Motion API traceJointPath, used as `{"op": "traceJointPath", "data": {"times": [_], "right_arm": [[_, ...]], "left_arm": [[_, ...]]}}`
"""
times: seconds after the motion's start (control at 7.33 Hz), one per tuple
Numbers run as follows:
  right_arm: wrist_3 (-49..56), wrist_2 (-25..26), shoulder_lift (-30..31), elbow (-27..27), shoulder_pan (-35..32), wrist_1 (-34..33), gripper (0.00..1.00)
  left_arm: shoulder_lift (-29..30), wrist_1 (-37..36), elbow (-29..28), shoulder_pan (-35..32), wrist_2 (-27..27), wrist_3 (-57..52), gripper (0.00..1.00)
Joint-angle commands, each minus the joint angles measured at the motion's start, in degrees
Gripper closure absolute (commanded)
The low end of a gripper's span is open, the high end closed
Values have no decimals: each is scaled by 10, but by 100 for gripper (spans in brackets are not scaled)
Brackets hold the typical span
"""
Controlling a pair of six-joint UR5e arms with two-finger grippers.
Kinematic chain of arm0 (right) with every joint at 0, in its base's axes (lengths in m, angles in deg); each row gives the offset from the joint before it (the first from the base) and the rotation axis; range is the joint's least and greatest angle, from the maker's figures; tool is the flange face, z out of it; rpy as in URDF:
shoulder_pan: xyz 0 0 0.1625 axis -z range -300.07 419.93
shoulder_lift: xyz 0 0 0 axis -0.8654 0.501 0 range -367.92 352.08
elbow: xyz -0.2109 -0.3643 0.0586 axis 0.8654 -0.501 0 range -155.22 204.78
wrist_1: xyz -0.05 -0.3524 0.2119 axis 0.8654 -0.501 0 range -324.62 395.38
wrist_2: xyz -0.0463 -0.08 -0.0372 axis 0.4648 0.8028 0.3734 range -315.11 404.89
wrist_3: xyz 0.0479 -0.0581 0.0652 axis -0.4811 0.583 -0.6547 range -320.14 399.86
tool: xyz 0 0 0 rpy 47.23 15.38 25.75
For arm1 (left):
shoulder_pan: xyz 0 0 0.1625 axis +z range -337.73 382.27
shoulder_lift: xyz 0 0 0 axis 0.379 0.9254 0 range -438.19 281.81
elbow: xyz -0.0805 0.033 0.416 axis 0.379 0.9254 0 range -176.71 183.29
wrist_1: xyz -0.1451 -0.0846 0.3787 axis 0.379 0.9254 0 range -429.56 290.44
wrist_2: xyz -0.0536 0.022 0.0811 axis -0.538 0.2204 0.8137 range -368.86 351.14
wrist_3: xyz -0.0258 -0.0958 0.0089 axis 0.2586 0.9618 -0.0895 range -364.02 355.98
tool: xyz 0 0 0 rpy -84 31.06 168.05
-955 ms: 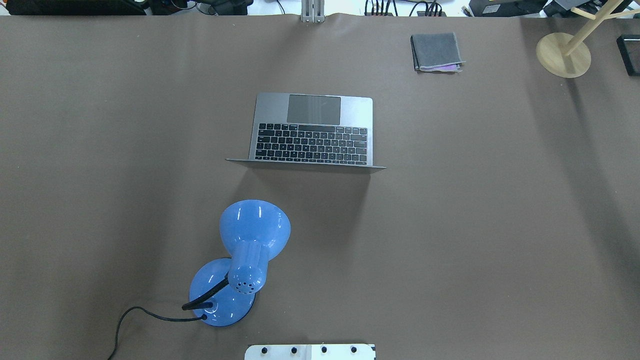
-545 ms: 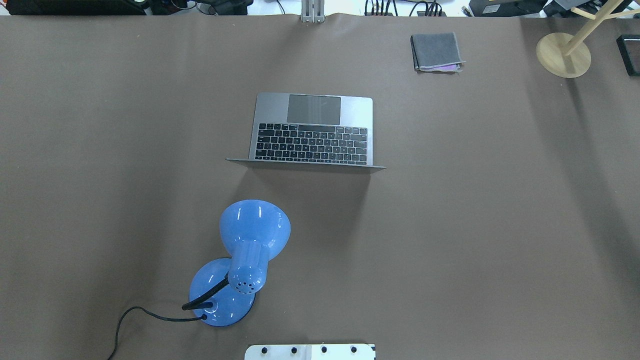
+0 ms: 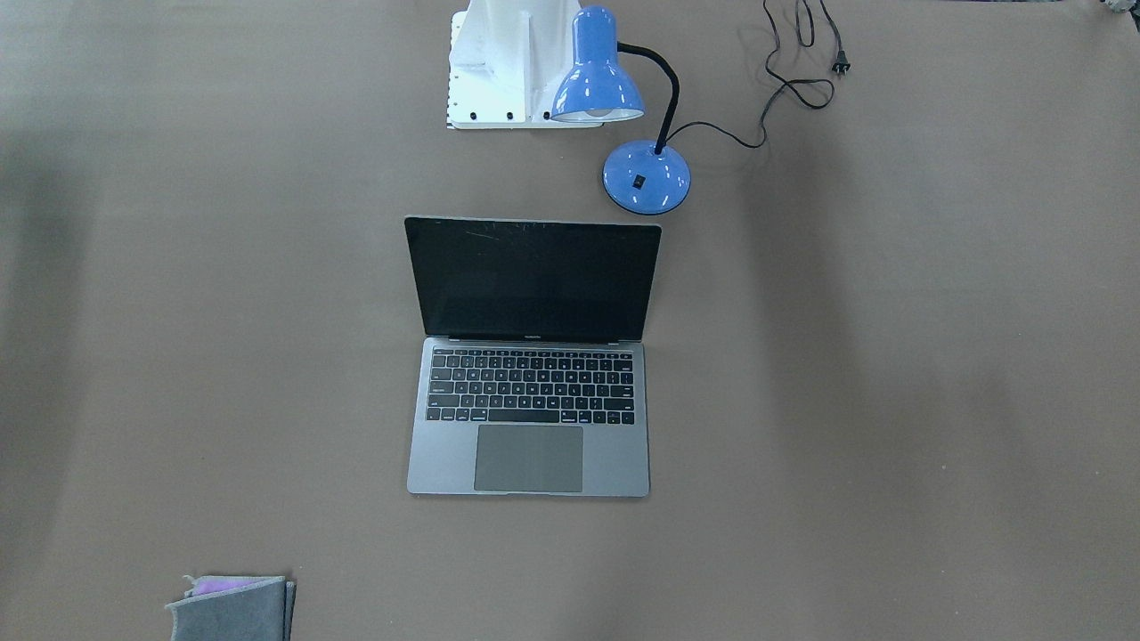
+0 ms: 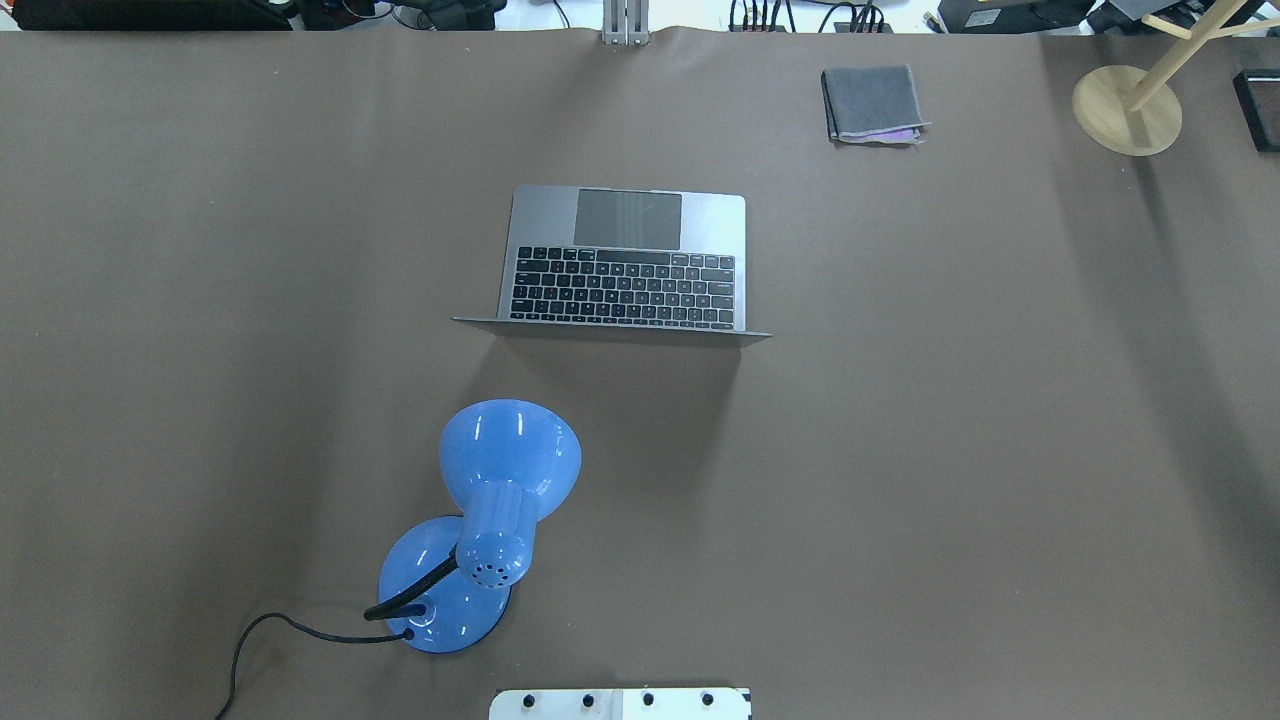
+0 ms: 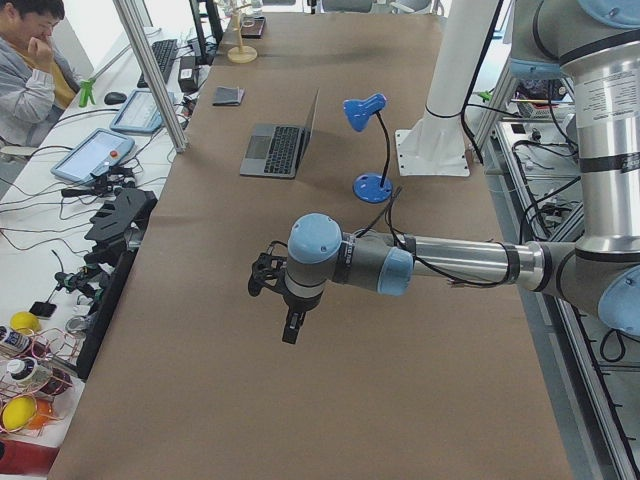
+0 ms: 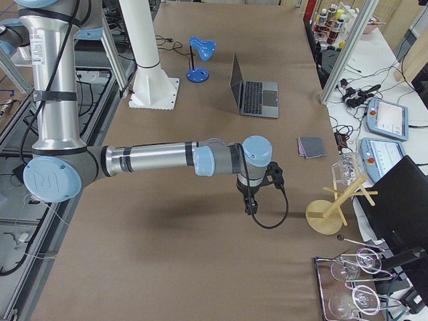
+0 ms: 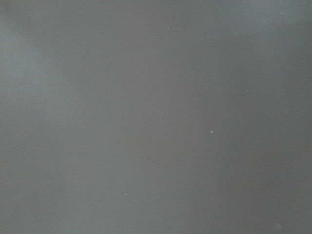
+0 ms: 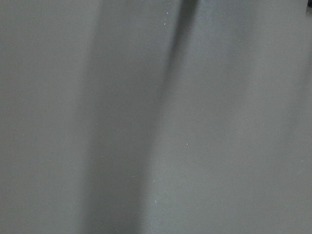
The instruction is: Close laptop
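As neither arm has begun the job, the nearest thing from the left end of the table (image 4: 950, 420) is the left gripper (image 5: 290, 325), hanging fingers-down over bare brown cover, well apart from everything. From this side angle I cannot tell whether its fingers are spread or together. Reading the clock with the laptop (image 4: 625, 255) at the centre and twelve pointing away from the robot, that gripper is far out at nine. Further in, a blue desk lamp (image 4: 500, 500) stands at about seven o'clock, near the laptop but apart from it. The laptop sits mid-table, open, its lid (image 4: 612, 328) roughly upright along the six o'clock side, dark screen facing twelve. Beyond, a folded grey cloth (image 4: 872, 103) lies at about two o'clock, with a wooden stand (image 4: 1127, 110) past it. Farthest, out at three, the right gripper (image 6: 249, 204) hangs over bare cover, its spread equally unreadable.

To close the laptop well, I judge an arm should come in behind the lid from six o'clock. It should meet the top edge near its middle so the base does not swivel, then push toward twelve along the hinge's arc, slowing near the keyboard. The right arm looks safer, since the lamp crowds the seven o'clock approach.
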Motion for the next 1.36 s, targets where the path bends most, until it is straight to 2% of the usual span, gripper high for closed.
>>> {"op": "traceJointPath", "data": {"times": [0.0, 0.95, 1.23], "right_arm": [[-1, -3, 1, 0, 1, -1, 0], [-15, -7, 5, 20, 4, 0, 0], [-194, -4, 6, 102, 61, 0, 0]], "left_arm": [[5, 1, -3, 1, -3, 0, 2], [-1, 5, 3, 1, -6, -7, 2], [2, 25, 9, 10, -37, 0, 2]]}}
